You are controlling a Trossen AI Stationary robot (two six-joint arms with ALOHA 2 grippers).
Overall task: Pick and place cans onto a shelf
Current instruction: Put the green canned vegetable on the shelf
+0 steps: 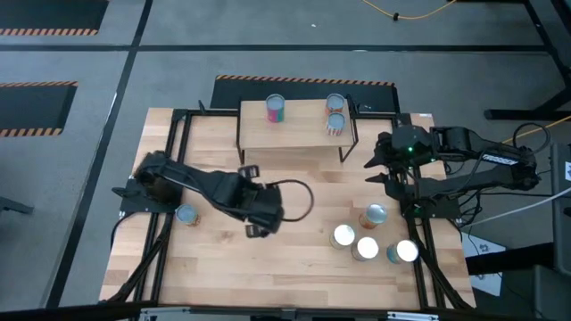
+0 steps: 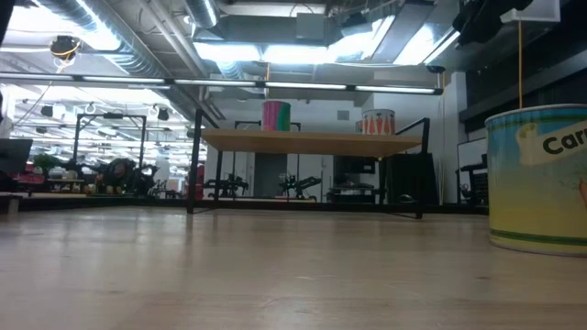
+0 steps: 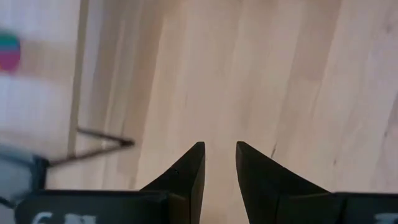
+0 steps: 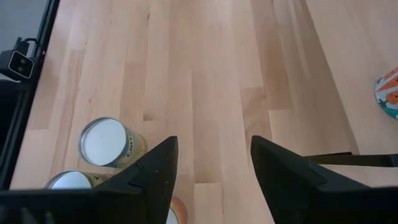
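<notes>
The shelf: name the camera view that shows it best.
High view: the shelf shows whole from above, three cans on its board. The low view gives its edge and legs, two cans visible. The left wrist view catches a leg and one can; the right wrist view, a corner.

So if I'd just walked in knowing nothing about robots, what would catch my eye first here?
Probably the small wooden shelf at the far edge of the table, with three cans on it: a pink-and-green can on one side, two orange cans on the other. Next, the four shiny-topped cans clustered near the front right. The left gripper hangs empty mid-table, and the right gripper is open beside the shelf.
</notes>
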